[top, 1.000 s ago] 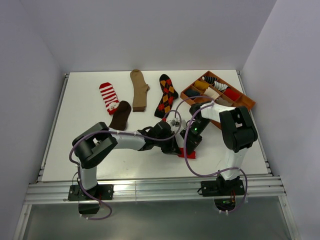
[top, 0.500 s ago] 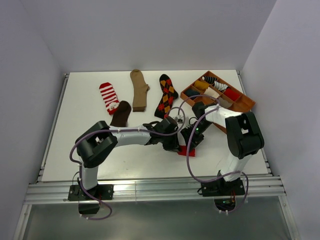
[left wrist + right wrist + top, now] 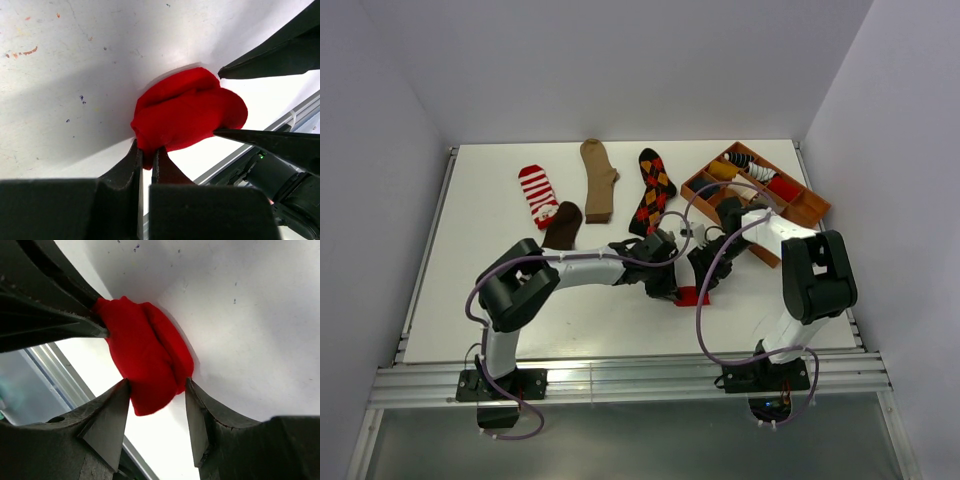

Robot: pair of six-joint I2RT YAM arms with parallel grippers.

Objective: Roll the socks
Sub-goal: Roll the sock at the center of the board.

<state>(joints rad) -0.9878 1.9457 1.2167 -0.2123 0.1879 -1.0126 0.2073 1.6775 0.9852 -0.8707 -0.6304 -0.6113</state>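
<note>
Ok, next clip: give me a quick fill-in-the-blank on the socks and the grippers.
Of left gripper and right gripper, only the ____ one pinches the red sock.
The right gripper's jaws stand ____ either side of it.
____ unrolled socks lie flat at the table's far side.
The wooden tray sits at the far ____.
Missing: left; open; four; right.

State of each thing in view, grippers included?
red sock, bunched up
left gripper, shut on red sock
right gripper, open, straddling red sock
striped sock, flat, unrolled
brown sock, flat, unrolled
tan sock, flat, unrolled
argyle sock, flat, unrolled
tray, holds rolled socks
</note>
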